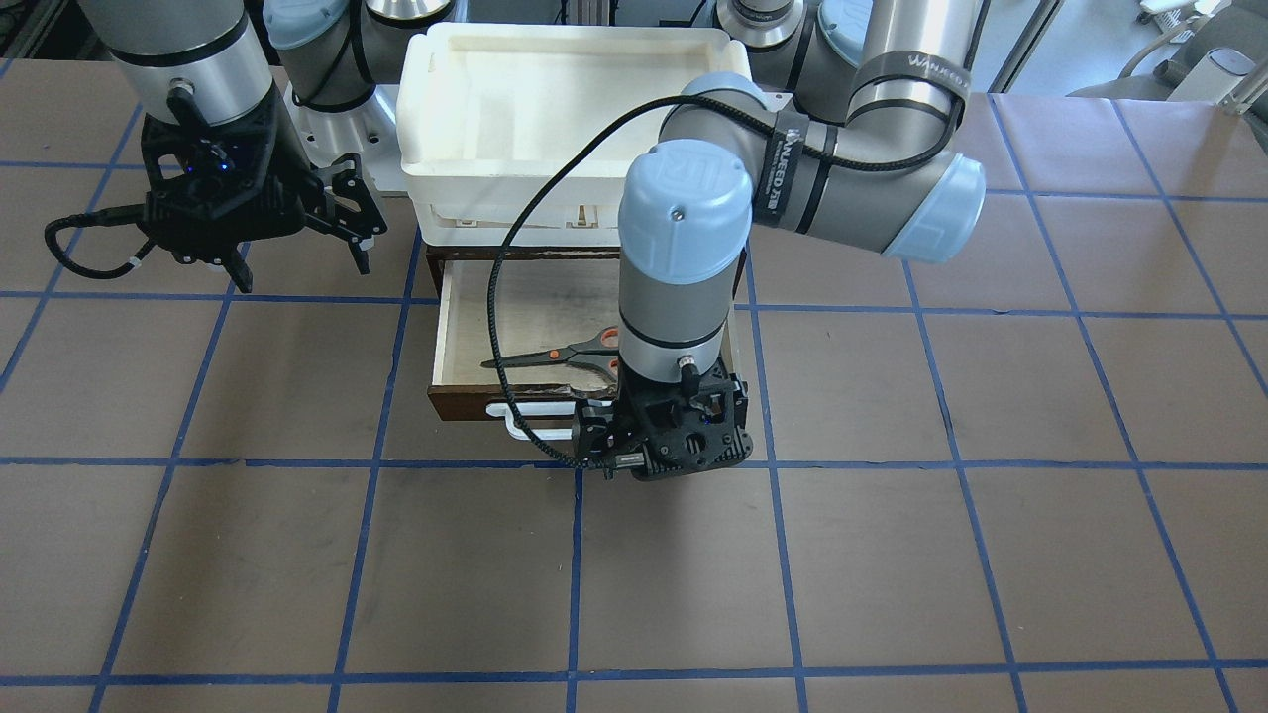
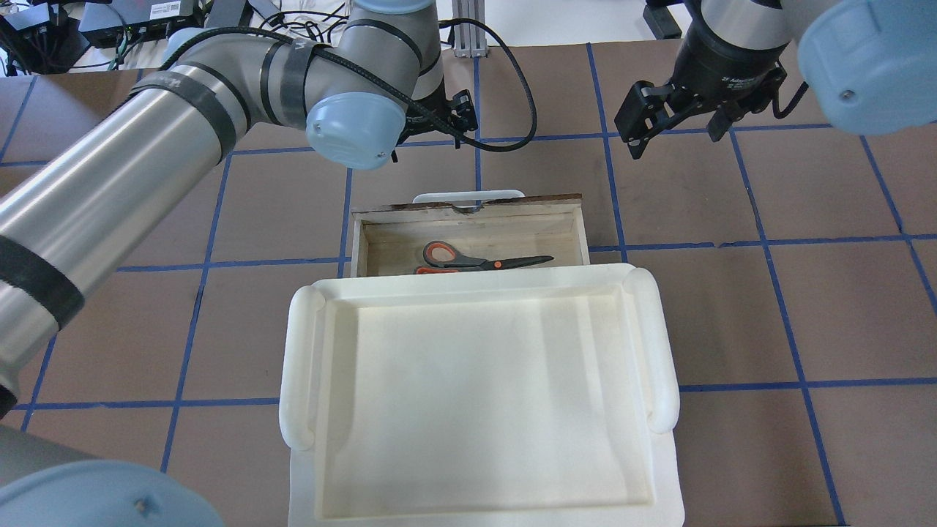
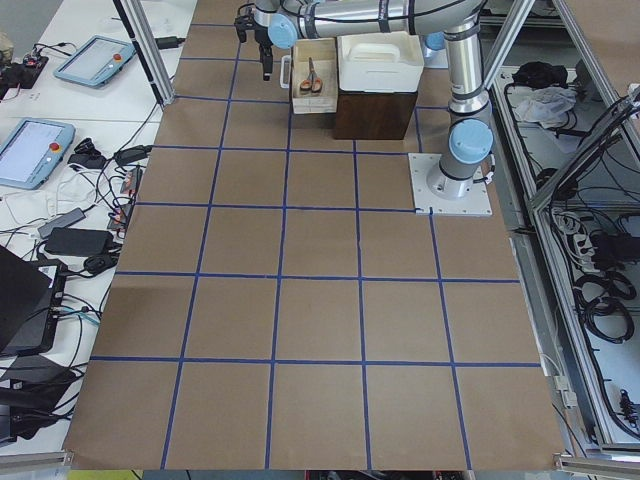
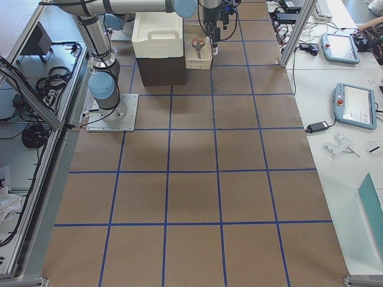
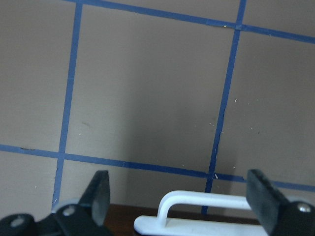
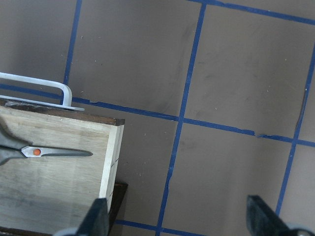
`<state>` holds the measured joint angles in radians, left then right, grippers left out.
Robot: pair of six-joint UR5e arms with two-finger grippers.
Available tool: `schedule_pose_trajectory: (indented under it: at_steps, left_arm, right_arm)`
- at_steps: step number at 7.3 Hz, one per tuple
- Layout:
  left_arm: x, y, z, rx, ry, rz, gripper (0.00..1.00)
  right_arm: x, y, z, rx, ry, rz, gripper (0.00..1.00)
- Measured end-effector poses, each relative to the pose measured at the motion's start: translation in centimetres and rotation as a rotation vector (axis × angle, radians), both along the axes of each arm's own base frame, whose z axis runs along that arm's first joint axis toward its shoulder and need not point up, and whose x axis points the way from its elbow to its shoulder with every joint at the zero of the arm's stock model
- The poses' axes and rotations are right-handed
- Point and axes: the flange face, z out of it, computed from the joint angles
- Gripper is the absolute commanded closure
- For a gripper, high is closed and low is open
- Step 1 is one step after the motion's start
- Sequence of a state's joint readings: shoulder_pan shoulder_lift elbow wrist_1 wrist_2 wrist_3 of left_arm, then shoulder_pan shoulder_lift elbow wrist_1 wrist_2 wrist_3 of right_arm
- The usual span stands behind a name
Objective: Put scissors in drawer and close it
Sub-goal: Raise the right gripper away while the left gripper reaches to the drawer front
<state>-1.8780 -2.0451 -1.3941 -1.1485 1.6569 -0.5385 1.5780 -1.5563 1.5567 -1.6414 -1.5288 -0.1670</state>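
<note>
One open drawer (image 2: 512, 222), scissors (image 2: 476, 261) flat inside

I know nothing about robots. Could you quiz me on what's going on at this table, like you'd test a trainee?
1. True or false: the scissors lie inside the drawer.
2. The left gripper is: A) open, close to the white handle; B) shut on the scissors; C) resting in the white tray.
3. Fill the gap: the drawer is pulled ____, so one step of the job is not yet done.

Key: 1 true; 2 A; 3 open.
</note>
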Motion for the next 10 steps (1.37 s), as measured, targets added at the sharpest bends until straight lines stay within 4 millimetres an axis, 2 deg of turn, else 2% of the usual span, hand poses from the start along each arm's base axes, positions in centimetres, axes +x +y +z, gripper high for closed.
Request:
schedule_pose_trajectory:
  at_steps: [2, 5, 7, 10]
  left_arm:
    - [-2.5, -1.3, -2.8, -0.003, 0.006, 0.031, 0.00]
    - [-3.9, -2.0, -6.2, 0.007, 0.005, 0.021, 0.00]
    - [-5.0, -1.6, -8.0, 0.032, -0.005, -0.017, 0.00]
    - [-6.2, -0.6, -9.7, 0.109, 0.023, -0.148, 0.00]
  right_arm:
    - [-0.9, 1.0, 1.3, -0.008, -0.024, -0.038, 0.00]
    - [-1.4, 2.3, 1.8, 0.035, -0.024, -0.058, 0.00]
    - [-1.5, 3.6, 2.9, 0.038, -0.024, -0.119, 0.00]
    - [-1.5, 4.4, 3.3, 0.037, 0.019, -0.364, 0.00]
